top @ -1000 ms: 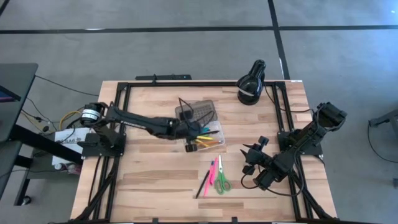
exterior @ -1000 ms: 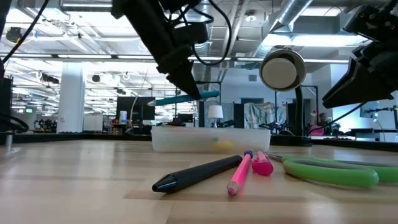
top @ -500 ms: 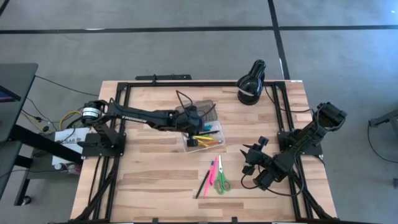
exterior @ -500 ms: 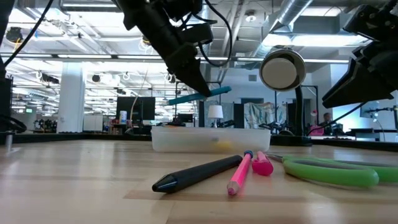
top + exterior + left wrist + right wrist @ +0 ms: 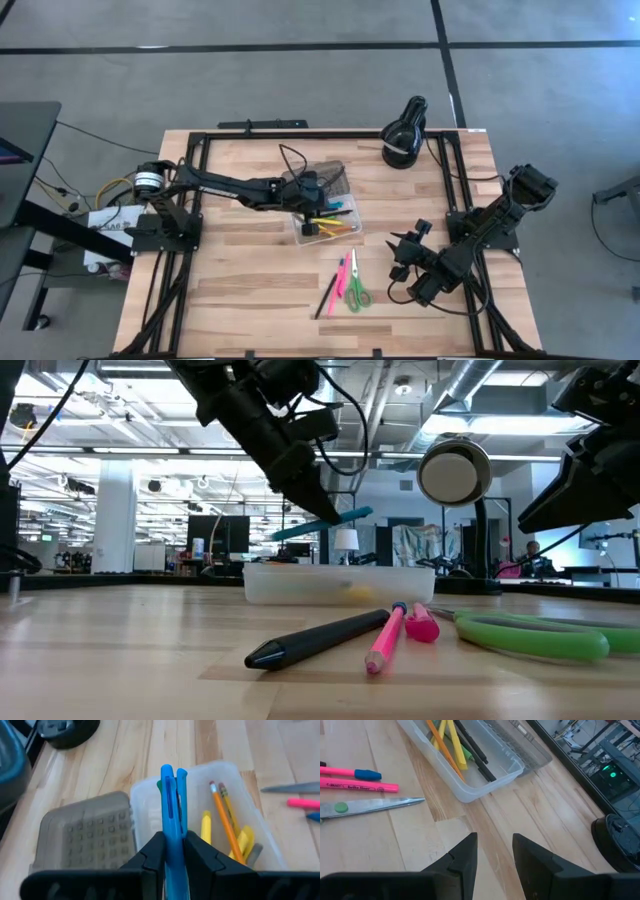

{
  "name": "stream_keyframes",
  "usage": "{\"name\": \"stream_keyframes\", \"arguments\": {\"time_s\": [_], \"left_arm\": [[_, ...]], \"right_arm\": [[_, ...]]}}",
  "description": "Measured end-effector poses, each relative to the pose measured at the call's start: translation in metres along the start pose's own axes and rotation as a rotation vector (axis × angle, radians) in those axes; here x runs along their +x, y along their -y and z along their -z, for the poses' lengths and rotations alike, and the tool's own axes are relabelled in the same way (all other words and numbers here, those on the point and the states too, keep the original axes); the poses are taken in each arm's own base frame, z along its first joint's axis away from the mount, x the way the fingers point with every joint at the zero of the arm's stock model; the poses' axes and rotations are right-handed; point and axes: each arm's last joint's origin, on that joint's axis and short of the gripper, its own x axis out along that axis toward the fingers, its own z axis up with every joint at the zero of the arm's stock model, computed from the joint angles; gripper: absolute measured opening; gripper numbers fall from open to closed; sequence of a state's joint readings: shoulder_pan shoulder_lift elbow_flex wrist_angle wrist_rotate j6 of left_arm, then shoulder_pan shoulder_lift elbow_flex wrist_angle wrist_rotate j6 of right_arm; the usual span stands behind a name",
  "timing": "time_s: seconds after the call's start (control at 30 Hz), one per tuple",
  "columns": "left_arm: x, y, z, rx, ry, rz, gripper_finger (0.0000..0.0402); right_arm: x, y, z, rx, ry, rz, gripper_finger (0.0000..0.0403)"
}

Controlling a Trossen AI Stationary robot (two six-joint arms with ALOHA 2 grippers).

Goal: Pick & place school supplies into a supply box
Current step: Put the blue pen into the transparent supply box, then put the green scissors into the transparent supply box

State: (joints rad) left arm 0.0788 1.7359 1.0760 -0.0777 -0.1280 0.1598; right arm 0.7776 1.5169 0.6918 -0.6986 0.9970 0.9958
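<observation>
My left gripper point(image 5: 318, 205) is shut on a blue pen point(image 5: 172, 805) and hangs over the clear supply box point(image 5: 343, 228). The pen also shows above the box in the low view point(image 5: 325, 523). The box lies open on the table, its grey dotted lid point(image 5: 85, 835) folded back flat. It holds yellow, orange, green and dark pens and pencils point(image 5: 452, 742). Two pink pens point(image 5: 344, 273), a dark pen point(image 5: 328, 295) and green-handled scissors point(image 5: 357, 287) lie on the table near the front. My right gripper point(image 5: 492, 851) is open and empty to their right. My left gripper pinches the blue pen between its two fingers, about mid-length point(image 5: 322, 523). The fingers slant down from the table's left. The pen's front part point(image 5: 172, 785) sticks out beyond the fingertips. It is lifted clear above the box, slightly tilted with one end higher.
A black round lamp-like object point(image 5: 403, 135) stands at the far right of the table. A black frame point(image 5: 200, 180) runs along the table's edges. Black cables point(image 5: 300, 165) arc over the box lid.
My left gripper has carried the blue pen toward the table's right edge, from the box's left end to over the box. It stays shut on the pen. The pen has tipped a little, one end dipping.
</observation>
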Motion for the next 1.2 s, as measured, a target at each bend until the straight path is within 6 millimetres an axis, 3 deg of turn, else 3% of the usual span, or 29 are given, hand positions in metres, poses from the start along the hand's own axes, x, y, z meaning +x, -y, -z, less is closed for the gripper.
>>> {"name": "stream_keyframes", "arguments": {"time_s": [0.3, 0.53, 1.0, 1.2], "left_arm": [[0.027, 0.005, 0.014, 0.019, -0.036, 0.021, 0.0052], [0.03, 0.002, 0.013, 0.016, -0.031, -0.055, 0.0054], [0.029, 0.005, 0.012, 0.022, -0.024, -0.028, 0.0167], [0.004, 0.018, 0.001, 0.054, -0.01, -0.003, 0.0176]], "right_arm": [[0.0, 0.0, 0.0, 0.004, 0.002, -0.003, 0.0118], [0.0, -0.001, 0.0, 0.005, 0.001, -0.003, 0.0118], [0.0, -0.001, -0.001, 0.012, 0.004, -0.006, 0.0118], [0.01, -0.002, -0.009, 0.066, 0.01, -0.006, 0.0118]]}}
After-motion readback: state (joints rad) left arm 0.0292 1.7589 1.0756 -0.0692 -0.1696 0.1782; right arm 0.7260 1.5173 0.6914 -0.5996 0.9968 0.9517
